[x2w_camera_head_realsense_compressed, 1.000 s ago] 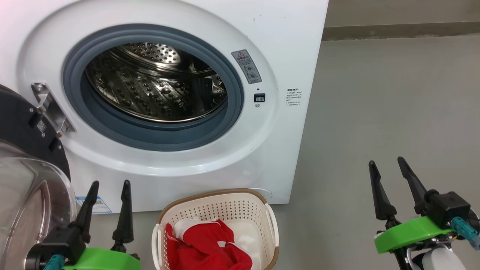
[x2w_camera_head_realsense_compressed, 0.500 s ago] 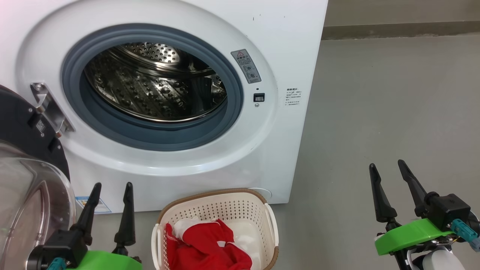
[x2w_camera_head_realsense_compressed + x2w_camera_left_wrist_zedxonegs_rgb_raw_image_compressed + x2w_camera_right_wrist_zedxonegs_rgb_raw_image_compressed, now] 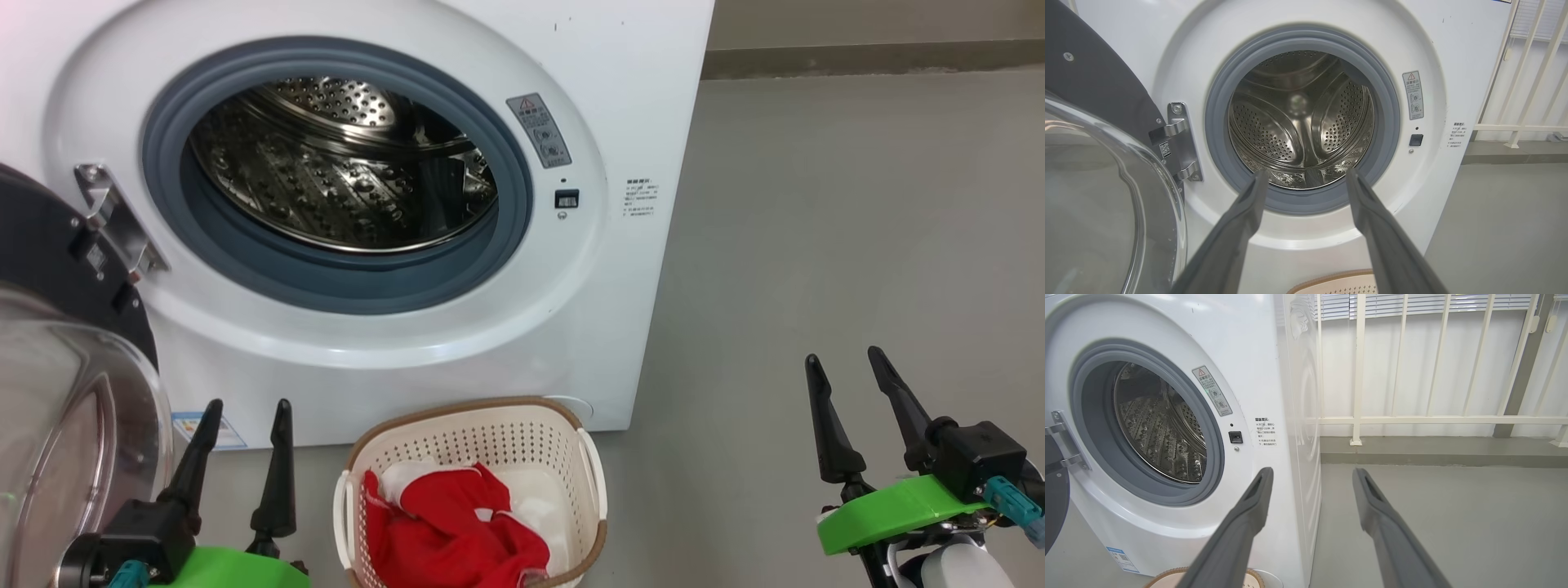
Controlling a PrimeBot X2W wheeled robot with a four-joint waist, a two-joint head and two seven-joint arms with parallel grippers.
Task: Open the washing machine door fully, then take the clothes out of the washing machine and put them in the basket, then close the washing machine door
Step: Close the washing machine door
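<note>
head view: one washing machine (image 3: pixel 637 98), drum bare; one washing machine door (image 3: pixel 57 269) swung open at left, cut off by the frame. one basket (image 3: pixel 571 425) on the floor holds red clothes (image 3: pixel 441 531), count unclear. left pincer (image 3: pixel 245 404) and right pincer (image 3: pixel 845 355) both wide, holding nothing.

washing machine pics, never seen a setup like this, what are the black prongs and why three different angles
One picture comes from a camera on the robot's head, the other two from cameras on its wrists. The black prongs are its fingers: left gripper and right gripper, both open and holding nothing. Before it stands a washing machine with its door swung open at the left and no clothing visible in the drum. On the floor sits a basket with red and white clothes inside.
</note>
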